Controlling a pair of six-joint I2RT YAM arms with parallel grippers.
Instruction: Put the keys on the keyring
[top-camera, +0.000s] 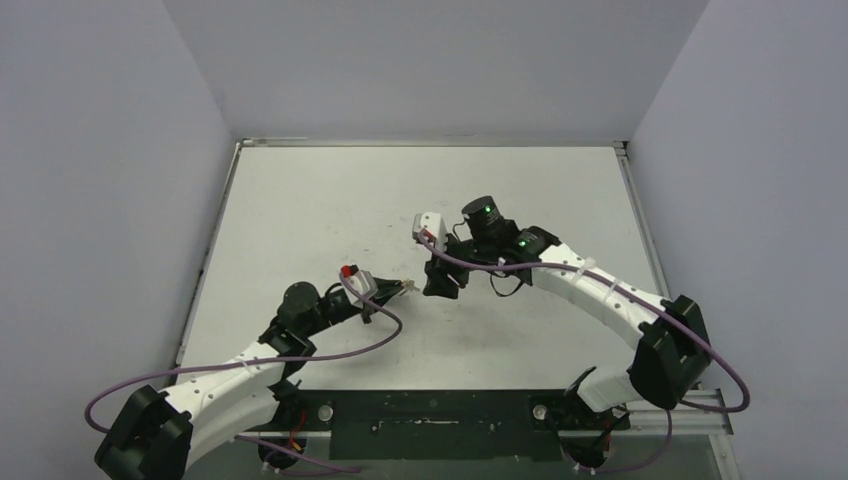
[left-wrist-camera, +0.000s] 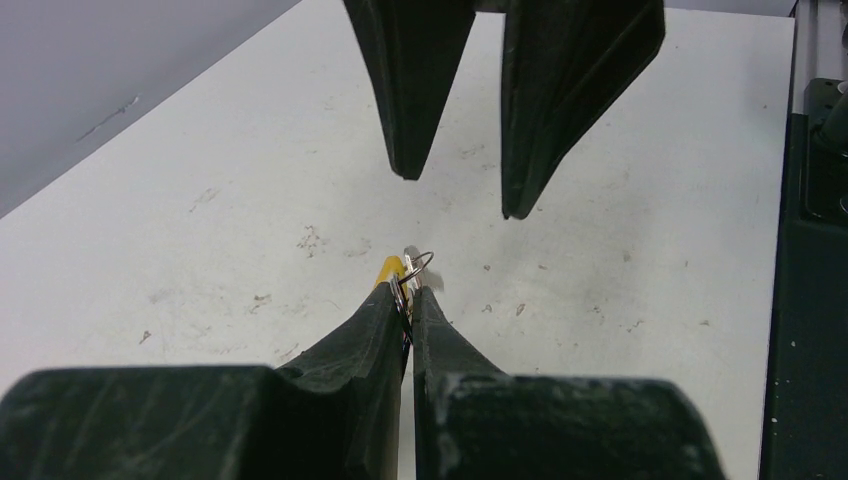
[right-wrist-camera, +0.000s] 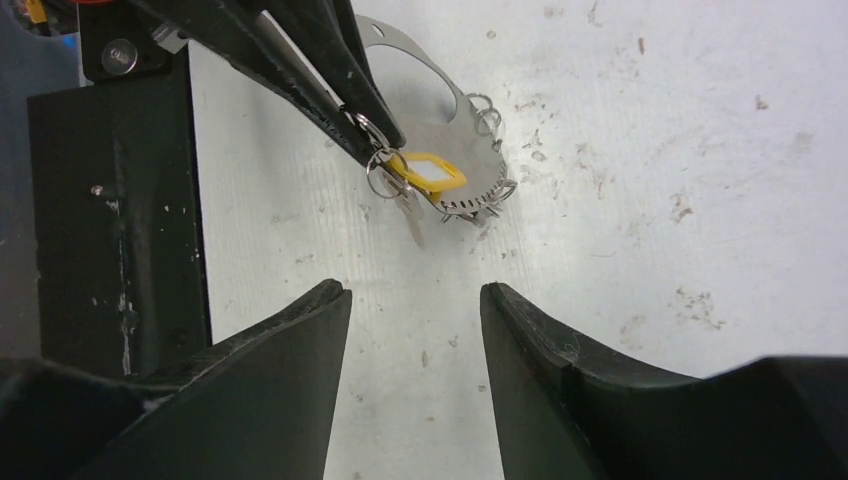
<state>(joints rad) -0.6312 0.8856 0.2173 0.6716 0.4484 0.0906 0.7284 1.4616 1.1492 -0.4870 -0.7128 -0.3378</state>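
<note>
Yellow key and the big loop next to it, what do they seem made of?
Key: head looks like yellow plastic, evenly coloured with a pale centre; blade silvery, probably metal. Loop: flat, wide band of shiny grey metal, likely steel, strung with small metal rings.

Robotics lab test cell, plain grey partition walls (top-camera: 420, 60) enclosing a scuffed white table (top-camera: 320, 200), two white-and-black robot arms (top-camera: 590, 285) sitting bolted to a black base rail (top-camera: 430, 425), purple cables (top-camera: 250, 362) trailing along them.

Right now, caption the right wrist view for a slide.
Left gripper pinches the ring of the yellow key by the keyring; right gripper open.
</note>
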